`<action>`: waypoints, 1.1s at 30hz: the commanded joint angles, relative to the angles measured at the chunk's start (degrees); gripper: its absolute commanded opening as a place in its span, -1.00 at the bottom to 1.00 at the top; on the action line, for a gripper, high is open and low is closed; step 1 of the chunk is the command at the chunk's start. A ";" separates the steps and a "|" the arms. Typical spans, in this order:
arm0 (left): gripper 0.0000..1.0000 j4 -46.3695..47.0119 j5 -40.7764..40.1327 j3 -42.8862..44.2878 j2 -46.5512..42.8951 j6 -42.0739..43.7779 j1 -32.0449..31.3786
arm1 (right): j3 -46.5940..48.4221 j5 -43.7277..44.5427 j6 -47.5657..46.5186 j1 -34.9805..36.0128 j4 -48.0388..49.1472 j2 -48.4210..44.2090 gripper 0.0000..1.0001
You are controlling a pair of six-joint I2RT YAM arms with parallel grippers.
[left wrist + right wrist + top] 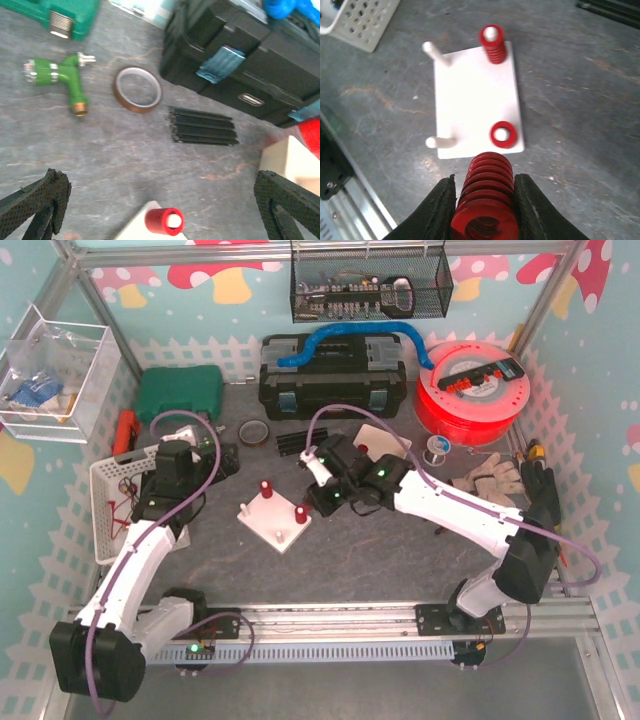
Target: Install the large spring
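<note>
My right gripper (486, 205) is shut on the large red spring (487, 192) and holds it just off the near edge of the white peg plate (470, 90). The plate carries two smaller red springs on pegs, one at the far corner (493, 44) and one at the right corner (503, 135). It also has two bare white pegs (438, 142). In the top view the plate (268, 525) lies mid-table with the right gripper (320, 500) at its right side. My left gripper (160, 205) is open and empty to the left of and behind the plate.
A white basket (112, 495) stands at the left and a black toolbox (330, 375) at the back. A green case (180, 390) and a red spool (470, 390) flank the toolbox. A tape roll (138, 89), a black rail (202, 127) and a green nozzle (65, 75) lie behind the plate. A glove (490, 478) lies at the right.
</note>
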 commanded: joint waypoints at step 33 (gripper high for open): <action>0.99 -8.71 -22.59 3.67 -6.35 8.92 2.34 | 20.06 4.93 -0.34 14.68 -11.01 25.12 -0.89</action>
